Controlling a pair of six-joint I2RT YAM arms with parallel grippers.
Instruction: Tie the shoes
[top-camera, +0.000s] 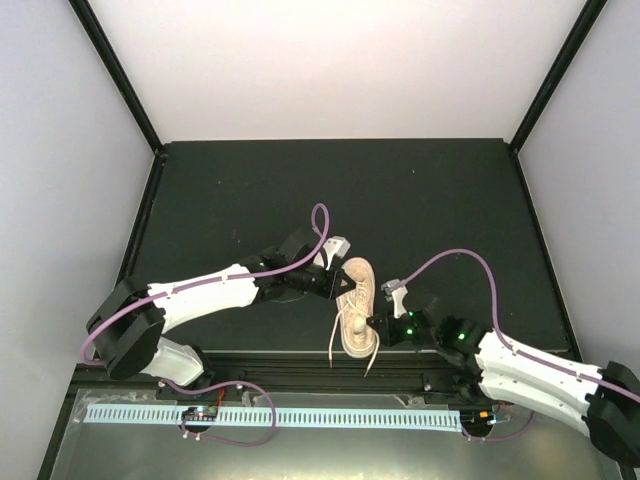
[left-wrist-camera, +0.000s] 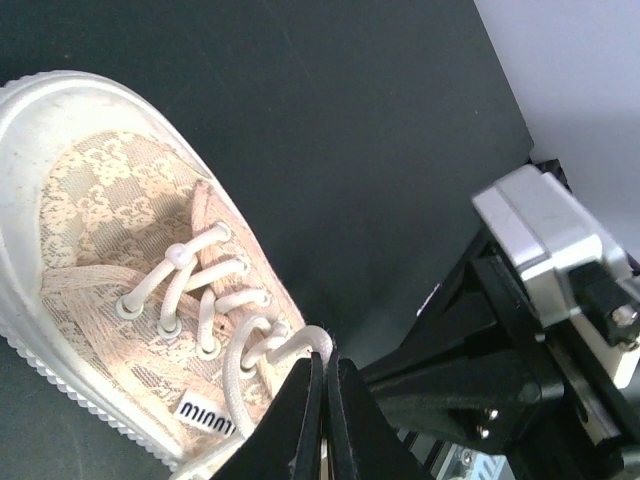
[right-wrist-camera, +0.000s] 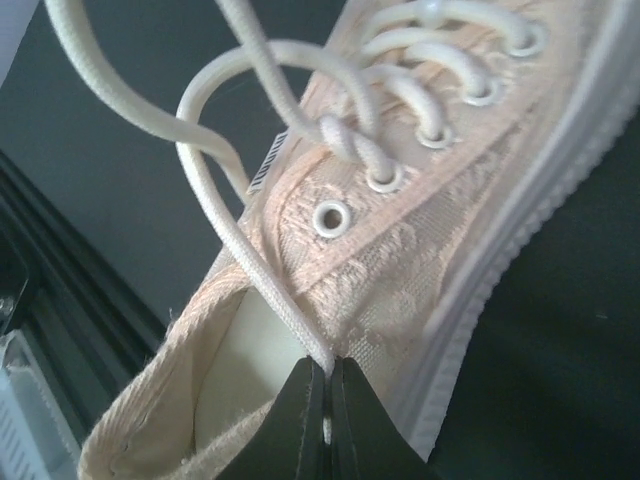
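Tension is what this step seems to call for. The sneaker (top-camera: 355, 303) lies on its sole near the front middle of the counter (top-camera: 430, 195), between the two arms. Its toe points away from the arm bases and its heel is close to the near edge. The left arm's (top-camera: 215, 290) jaws are closed to a slit beside the shoe's left flank. The left wrist view shows a bend of the cream laces (left-wrist-camera: 296, 345) running into their tips, so they appear to pinch it. The right arm's (top-camera: 530, 365) jaws are likewise pressed together by the heel opening. They are clamped on a strand that rises slack from their tips past the empty top eyelet (right-wrist-camera: 333, 217). With both strands held, the sensible move is probably to draw them apart and across each other evenly, low over the tongue. That way the crossing should sit snug without dragging the light shoe sideways. A one-sided pull could tip or slide it, and thin round lace may slip out of a tip-only grip. Loose lace tails trail toward the front rail (top-camera: 300, 413). The counter is matte black. Pale walls (top-camera: 340, 60) and black corner posts (top-camera: 118, 75) close it in, and purple cables (top-camera: 320, 222) arc over each arm.
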